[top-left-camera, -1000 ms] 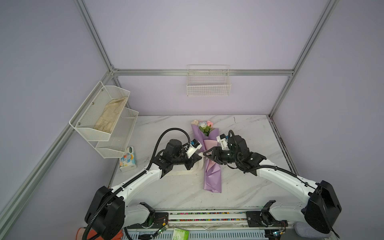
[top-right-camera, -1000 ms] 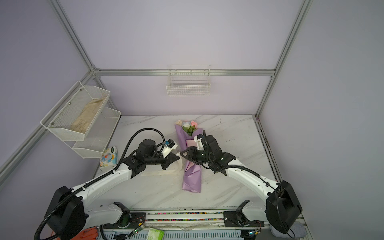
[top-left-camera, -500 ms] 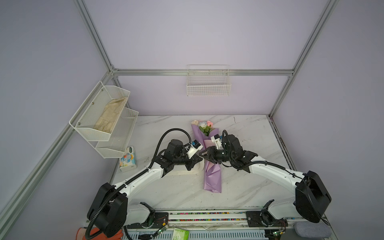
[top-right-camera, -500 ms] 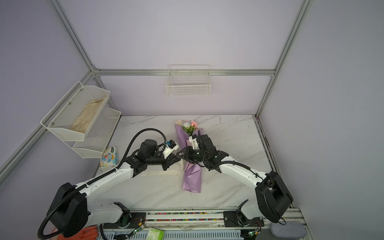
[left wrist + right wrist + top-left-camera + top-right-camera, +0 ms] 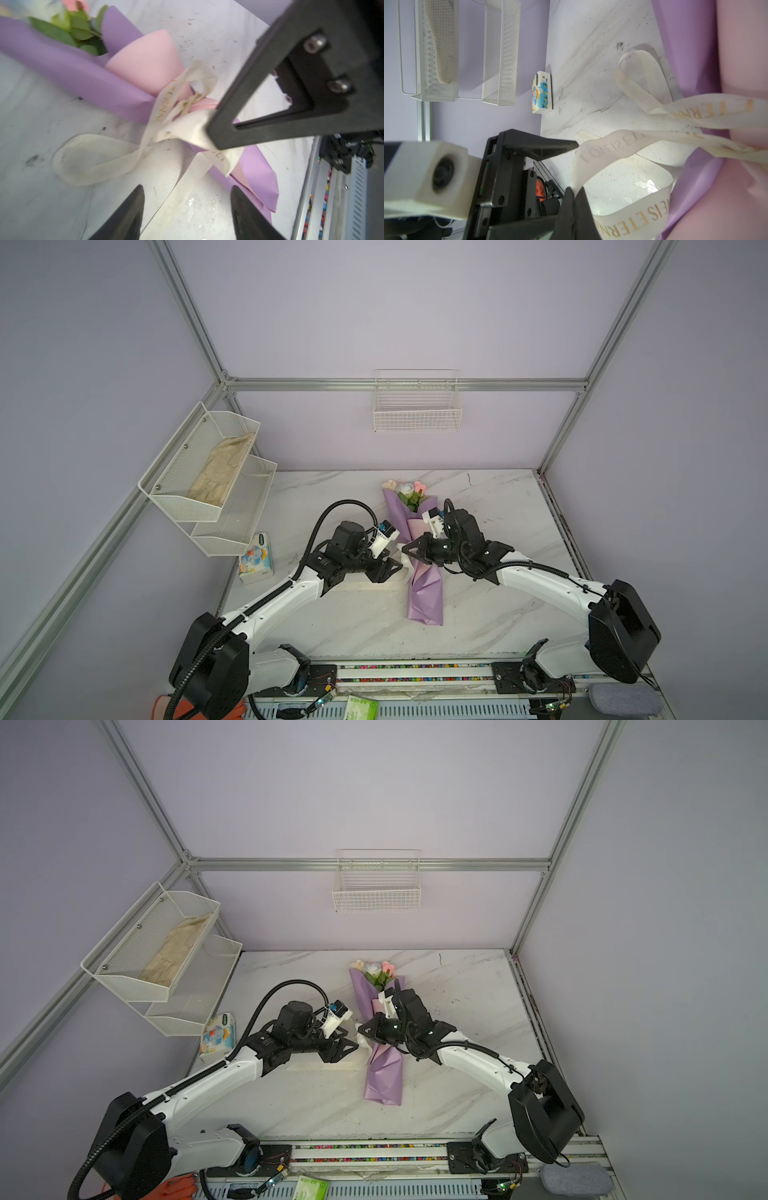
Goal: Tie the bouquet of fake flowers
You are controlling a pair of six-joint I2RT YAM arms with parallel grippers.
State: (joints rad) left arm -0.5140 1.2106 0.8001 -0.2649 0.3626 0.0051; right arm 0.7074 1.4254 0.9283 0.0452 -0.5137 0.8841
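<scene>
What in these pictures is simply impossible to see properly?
Stems of the bouquet: both top views, sheathed in lilac paper.
Wording on the ribbon: right wrist view, twisted and folded over itself.
Roses: left wrist view, blurred, cropped by the edge.
Knot: both top views, too small, under the right arm.

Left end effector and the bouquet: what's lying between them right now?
The cream ribbon. In the left wrist view its loop and loose tail lie on the table between the open left end effector and the paper-wrapped bouquet.
</scene>
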